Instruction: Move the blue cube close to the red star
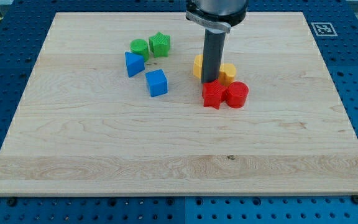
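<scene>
The blue cube (157,83) sits left of centre on the wooden board (179,143). The red star (214,94) lies to its right, a clear gap between them, touching a red cylinder (237,94) on its right side. My tip (210,81) stands just above the red star's top edge, between two yellow blocks, well to the right of the blue cube. The dark rod rises from there to the view's top.
A blue triangular block (133,63) lies up-left of the cube. A green cylinder (140,47) and a green star (160,44) sit above it. One yellow block (198,65) shows left of the rod, another yellow block (227,73) right of it.
</scene>
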You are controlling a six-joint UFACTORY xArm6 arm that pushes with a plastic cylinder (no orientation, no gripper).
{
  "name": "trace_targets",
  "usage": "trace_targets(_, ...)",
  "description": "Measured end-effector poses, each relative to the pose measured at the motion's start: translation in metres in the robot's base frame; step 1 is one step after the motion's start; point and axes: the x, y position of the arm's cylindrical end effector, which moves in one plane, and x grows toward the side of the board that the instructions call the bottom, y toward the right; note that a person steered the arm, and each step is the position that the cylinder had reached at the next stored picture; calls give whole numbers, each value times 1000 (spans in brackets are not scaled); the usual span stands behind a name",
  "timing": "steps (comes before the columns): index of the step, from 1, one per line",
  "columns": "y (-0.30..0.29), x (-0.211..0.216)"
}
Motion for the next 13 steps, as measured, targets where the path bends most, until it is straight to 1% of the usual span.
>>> trace_targets(3,-44,38)
trace_targets(4,-59,64)
trace_targets(5,-49,84)
trace_targets(6,-43,87)
trace_targets(8,-103,90)
trace_targets(9,-155,90)
trace_targets(10,-192,65)
trace_targets(11,-211,27)
trace_targets(12,-216,-5)
trace_targets(13,-214,-19)
